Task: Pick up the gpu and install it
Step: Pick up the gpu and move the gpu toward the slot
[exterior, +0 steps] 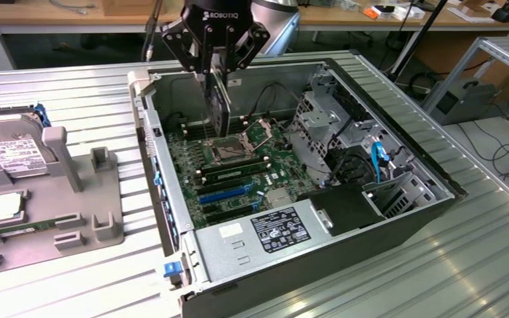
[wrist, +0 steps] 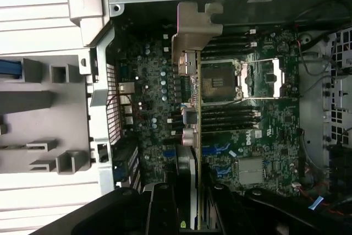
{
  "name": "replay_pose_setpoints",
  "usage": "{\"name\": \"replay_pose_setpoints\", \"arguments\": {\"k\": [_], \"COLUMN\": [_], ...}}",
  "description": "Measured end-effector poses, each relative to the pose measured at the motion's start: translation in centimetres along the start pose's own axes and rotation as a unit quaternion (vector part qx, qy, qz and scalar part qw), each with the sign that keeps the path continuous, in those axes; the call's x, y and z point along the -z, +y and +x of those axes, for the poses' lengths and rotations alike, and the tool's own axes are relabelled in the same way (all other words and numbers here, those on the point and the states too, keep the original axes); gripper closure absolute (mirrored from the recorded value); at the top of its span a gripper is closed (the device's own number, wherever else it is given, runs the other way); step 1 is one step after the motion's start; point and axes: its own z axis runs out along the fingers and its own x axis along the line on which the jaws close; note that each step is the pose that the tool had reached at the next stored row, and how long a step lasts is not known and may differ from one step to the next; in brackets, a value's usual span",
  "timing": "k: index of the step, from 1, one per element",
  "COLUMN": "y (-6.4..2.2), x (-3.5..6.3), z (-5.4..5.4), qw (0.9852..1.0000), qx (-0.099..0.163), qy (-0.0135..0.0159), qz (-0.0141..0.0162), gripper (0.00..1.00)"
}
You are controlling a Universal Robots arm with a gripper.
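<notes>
My gripper [exterior: 217, 71] is closed partway onto the gpu [exterior: 219, 109], a finger pressed to each flat face of the card. From my wrist I look straight down its thin edge [wrist: 190, 114], between my two fingers [wrist: 159, 207].

The card reaches out sideways from my fingers with its long axis level. Its silver bracket [wrist: 193, 31] is at the end farthest from my fingers. It is clear of the board and touches nothing but me.

Beneath it lies the motherboard [exterior: 236, 165] inside the open computer case [exterior: 325, 255]. The card's lower edge hovers near the open CPU socket [exterior: 230, 151]. The blue expansion slots [exterior: 223, 193] lie farther along the board, towards the power supply [exterior: 277, 228]. By my judgement the card is held level and crosswise over the board, not yet laid along those slots.

Outside the case, on the exterior view's left, a grey fixture tray [exterior: 77, 199] carries the hard drive [exterior: 16, 156] and the processor chip [exterior: 2, 207].
</notes>
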Motion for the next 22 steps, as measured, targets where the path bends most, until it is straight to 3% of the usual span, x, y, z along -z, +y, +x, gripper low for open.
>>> {"name": "replay_pose_setpoints", "arguments": {"k": [22], "y": [0.24], "x": [-1.73], "z": [-2.8], "qw": [1.0000], "qx": [0.000], "qy": [-0.0002], "qz": [0.0024], "gripper": [0.73]}}
